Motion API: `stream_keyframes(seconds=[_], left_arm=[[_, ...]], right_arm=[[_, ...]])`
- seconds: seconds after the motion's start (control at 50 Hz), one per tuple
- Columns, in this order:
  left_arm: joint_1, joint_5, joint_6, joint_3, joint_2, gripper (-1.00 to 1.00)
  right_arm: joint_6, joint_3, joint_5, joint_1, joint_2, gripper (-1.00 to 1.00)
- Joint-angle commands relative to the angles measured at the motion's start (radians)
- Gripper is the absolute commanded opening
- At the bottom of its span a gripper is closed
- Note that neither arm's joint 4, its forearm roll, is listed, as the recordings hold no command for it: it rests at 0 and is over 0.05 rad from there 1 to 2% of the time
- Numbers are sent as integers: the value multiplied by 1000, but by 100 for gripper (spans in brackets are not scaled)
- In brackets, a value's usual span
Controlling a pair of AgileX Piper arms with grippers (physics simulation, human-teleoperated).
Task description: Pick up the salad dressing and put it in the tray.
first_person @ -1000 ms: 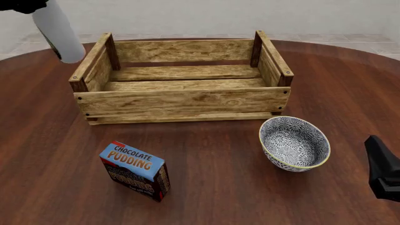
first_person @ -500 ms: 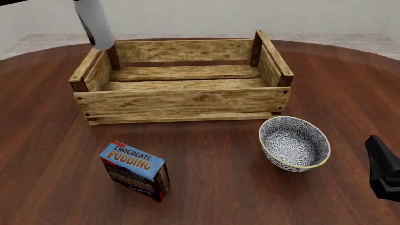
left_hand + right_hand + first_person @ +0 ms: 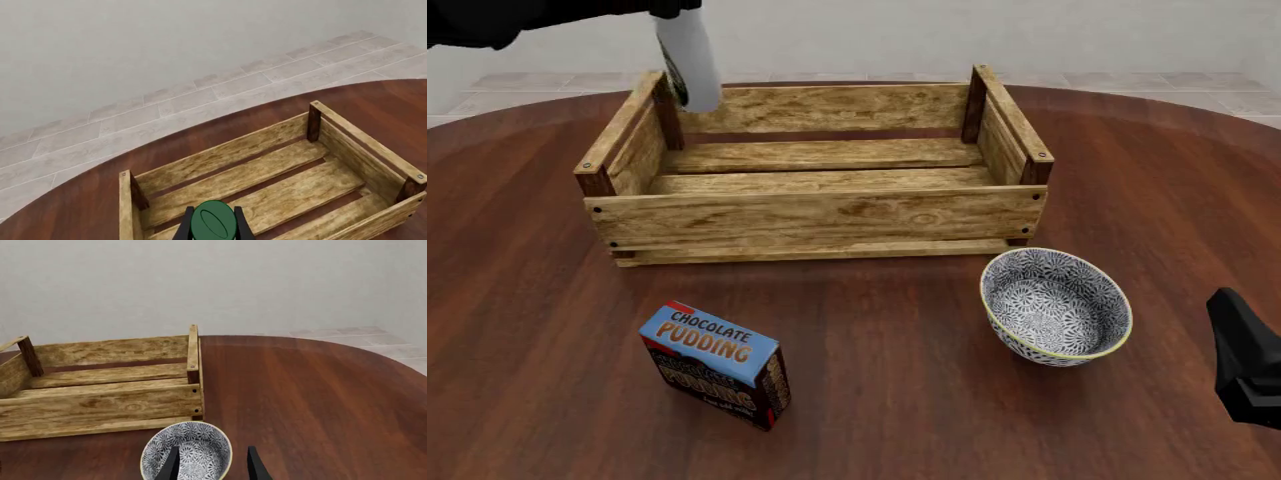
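Note:
My left gripper (image 3: pixel 677 8) is shut on the salad dressing (image 3: pixel 690 60), a slim white bottle that hangs tilted over the back-left corner of the tray (image 3: pixel 814 208). In the left wrist view the bottle's green cap (image 3: pixel 212 221) sits between the fingers (image 3: pixel 183 230), above the slatted tray (image 3: pixel 220 155). My right gripper (image 3: pixel 1244 372) is low at the table's right front. In the right wrist view it (image 3: pixel 212 465) is open and empty over a bowl, with the tray (image 3: pixel 100 405) beyond.
A patterned blue-white bowl (image 3: pixel 1056 305) stands right of the tray's front corner and shows in the right wrist view (image 3: pixel 187 454). A blue chocolate pudding box (image 3: pixel 715 365) stands in front of the tray at the left. The round wooden table (image 3: pixel 894 400) extends all around.
My left arm has carried the bottle to the right, from outside the tray's left end to over its back-left corner. The right arm has not moved.

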Motion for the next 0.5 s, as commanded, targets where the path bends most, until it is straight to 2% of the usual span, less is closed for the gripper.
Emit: stream_keyframes(seconds=[0.02, 0.5], left_arm=[[3, -33, 0, -59, 93, -100], [9, -64, -46, -169, 265, -100]], right_arm=[[3, 0, -2, -1, 3, 100], [9, 0, 11, -2, -8, 100]])
